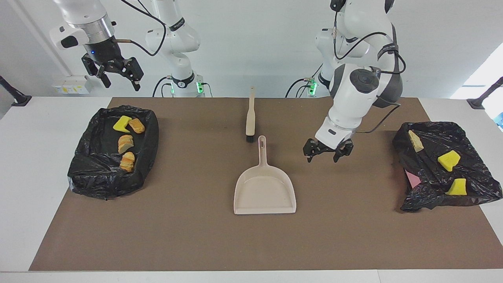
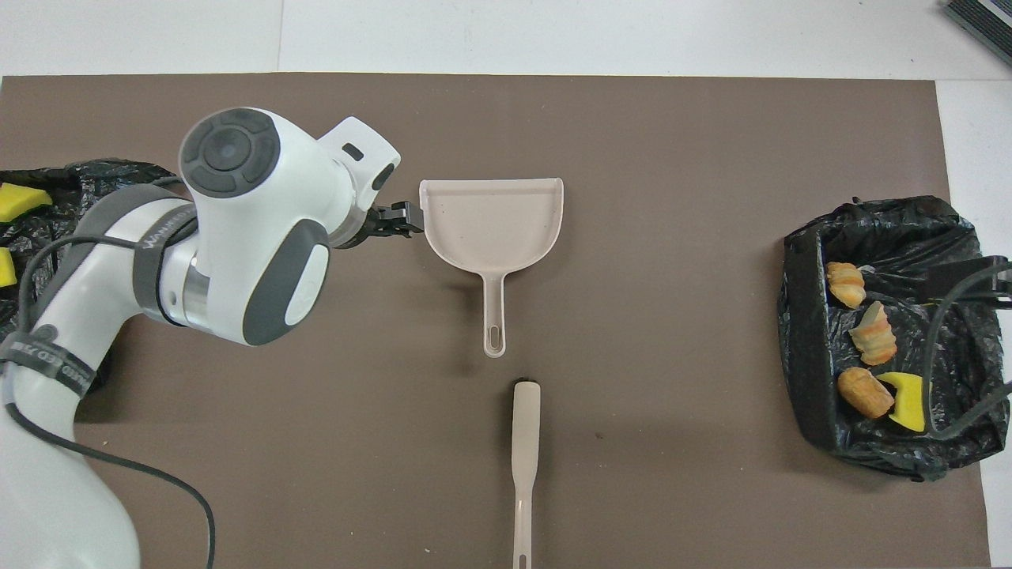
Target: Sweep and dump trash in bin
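Observation:
The trash lies in two black-bagged bins. The bin at the right arm's end holds a yellow sponge chunk and three bread lumps. The bin at the left arm's end holds a tan lump and two yellow chunks. The beige dustpan rests empty mid-mat, its handle toward the robots. My left gripper hangs open and empty over the mat between dustpan and bin. My right gripper waits open, high above the other bin's edge.
The beige brush lies on the mat just nearer to the robots than the dustpan handle, bristles toward it. From overhead, the left arm covers part of its bin; dustpan and brush lie in line.

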You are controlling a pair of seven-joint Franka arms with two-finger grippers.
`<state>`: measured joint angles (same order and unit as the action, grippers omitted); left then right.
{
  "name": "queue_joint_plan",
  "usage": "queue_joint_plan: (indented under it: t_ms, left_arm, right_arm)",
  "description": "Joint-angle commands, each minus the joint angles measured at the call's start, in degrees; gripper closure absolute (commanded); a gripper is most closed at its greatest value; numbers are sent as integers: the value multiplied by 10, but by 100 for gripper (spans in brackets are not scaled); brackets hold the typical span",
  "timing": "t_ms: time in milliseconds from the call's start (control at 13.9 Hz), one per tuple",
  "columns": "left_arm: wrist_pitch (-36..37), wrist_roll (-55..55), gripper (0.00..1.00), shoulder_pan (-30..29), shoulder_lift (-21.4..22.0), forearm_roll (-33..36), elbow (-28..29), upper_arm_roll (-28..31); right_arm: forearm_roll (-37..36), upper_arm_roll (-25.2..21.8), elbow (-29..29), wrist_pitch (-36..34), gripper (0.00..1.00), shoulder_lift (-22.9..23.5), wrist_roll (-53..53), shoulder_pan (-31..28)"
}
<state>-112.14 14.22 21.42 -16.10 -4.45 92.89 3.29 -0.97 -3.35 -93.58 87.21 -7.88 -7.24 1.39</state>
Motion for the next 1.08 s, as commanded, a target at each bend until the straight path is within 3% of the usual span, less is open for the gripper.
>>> queue_joint_plan:
  t_ms: [0,505,1010]
  left_arm:
    - [70,-86,0,-57,5,-29,-37,-9]
    - [155,-284,0,-161,50,-25,-50,0]
    - [148,-279,0,-167,131,51,4,8]
  right_arm:
    - [10,0,-17,4,0,-15,14,-2]
    - [10,-2,-17,7,0,-14,14,11]
    - [9,-2,22,3,0,16,19,12]
